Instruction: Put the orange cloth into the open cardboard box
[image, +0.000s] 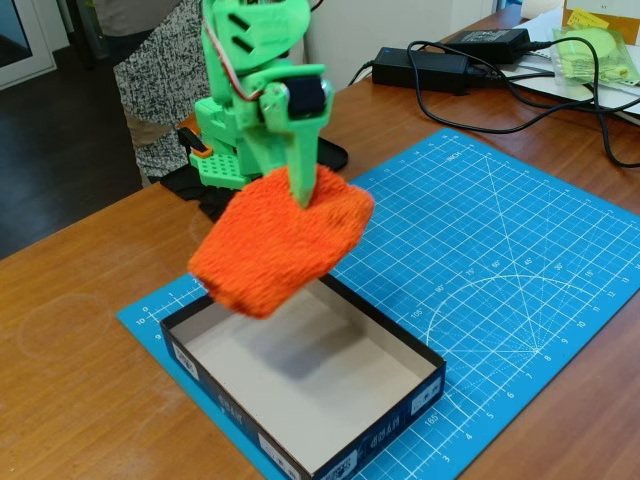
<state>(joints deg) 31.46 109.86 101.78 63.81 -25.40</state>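
The orange cloth (280, 245) hangs in the air in the fixed view, its long axis slanting from upper right, near the arm, down to lower left, where its lowest corner droops over the far left part of the open cardboard box (300, 375). The cloth is spread rather than balled, its broad fluffy face turned toward the camera, and it casts a soft shadow on the box's pale floor. The green gripper (303, 190) comes down from above and its jaws are clenched on the cloth's upper edge — one pointed finger lies across the fabric. The box sits on the near left corner of the blue cutting mat (500, 260), its dark labelled wall facing the camera. The mat lies on the wooden tabletop (70, 330) — black cables and power bricks (450, 60) lie at the far right, beside a pale green packet (598, 52)
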